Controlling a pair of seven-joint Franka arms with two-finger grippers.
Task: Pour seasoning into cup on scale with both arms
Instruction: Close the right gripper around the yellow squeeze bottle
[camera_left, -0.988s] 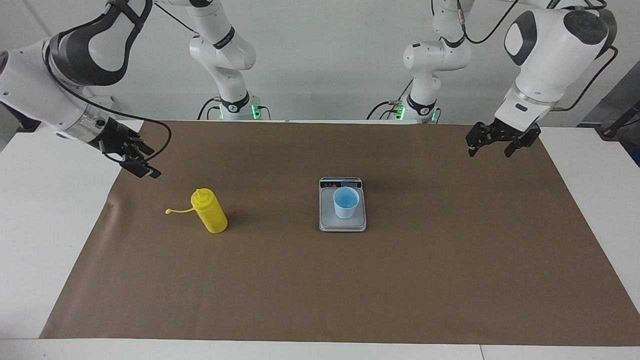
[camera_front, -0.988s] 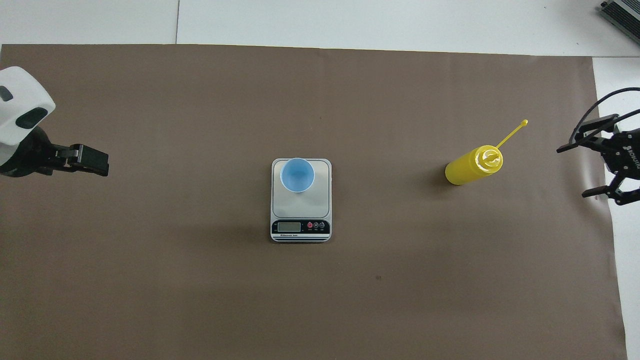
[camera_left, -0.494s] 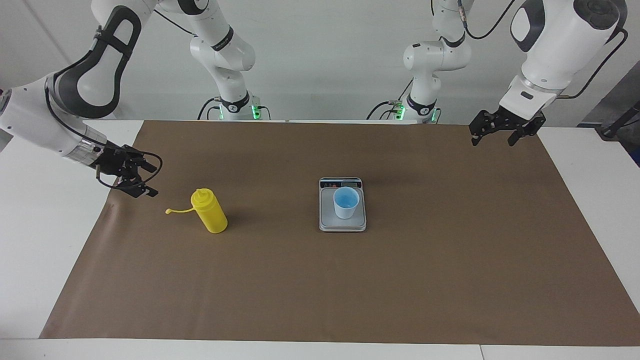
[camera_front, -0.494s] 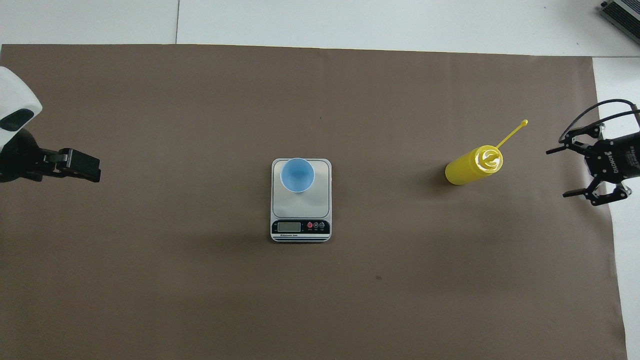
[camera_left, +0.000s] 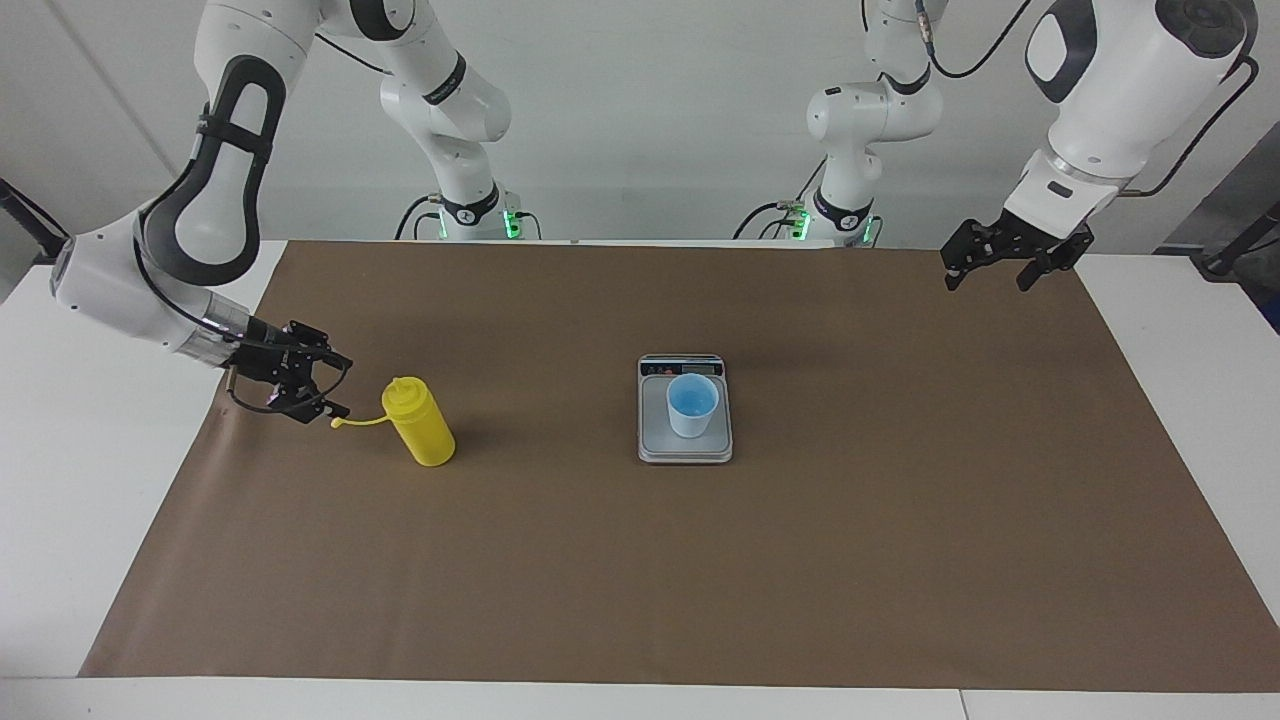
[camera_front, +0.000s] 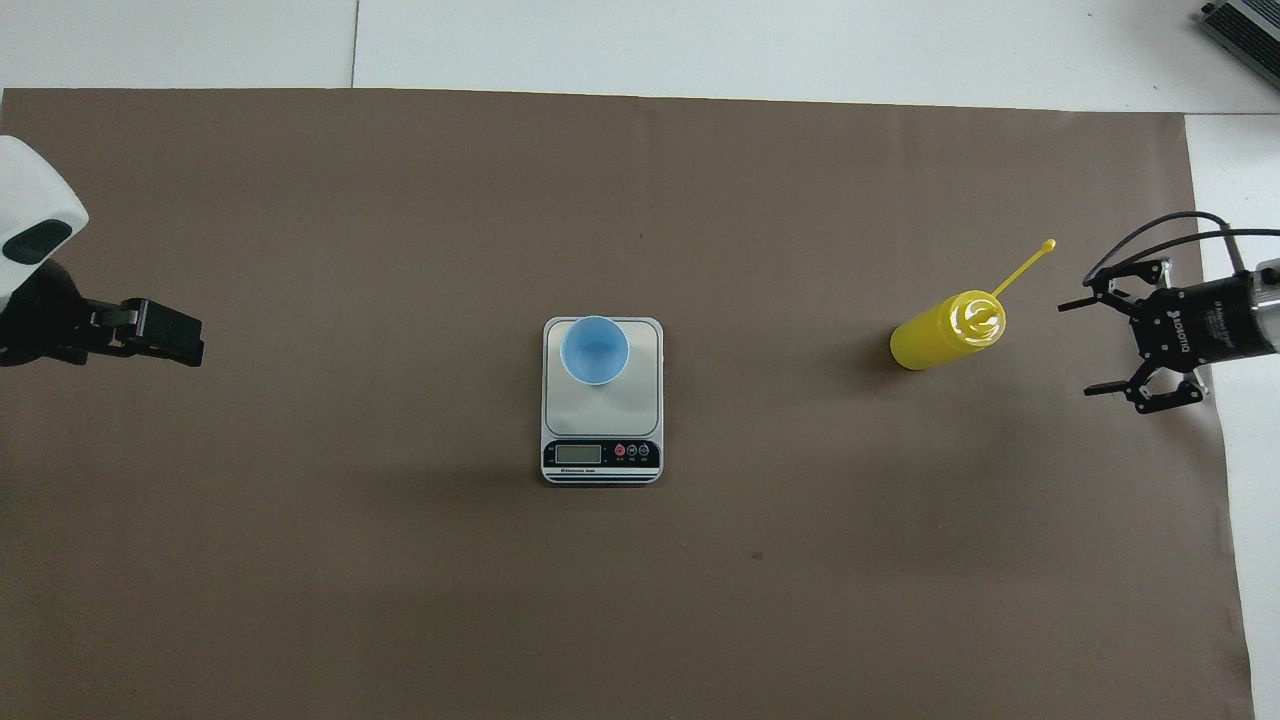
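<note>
Seasoning bottle (camera_left: 421, 424), yellow squeeze type, is standing upright on the brown mat (camera_left: 640, 560) toward my right arm's end of the table, and that's what I'm going for first. My right gripper (camera_left: 322, 383) is low over the mat just beside it, fingers spread wide and holding nothing, pointed at the bottle, with the little cap on its tether (camera_left: 337, 423) lying below and off to one side of my fingertips, far enough that I'm not brushing it. So I'd call this the approach step, nothing grabbed and nothing poured yet. Past the bottle from that gripper, mid-table, the light blue cup (camera_left: 692, 405) sits on the kitchen scale (camera_left: 685, 447), and as far as I can see it's empty. My left gripper (camera_left: 1006, 266) hangs open and empty over the mat's edge at the left arm's end, well apart from the cup, just waiting. Next move as I figure it: slide the right gripper in around the bottle's body without snagging that tether or tipping it, then close.
</note>
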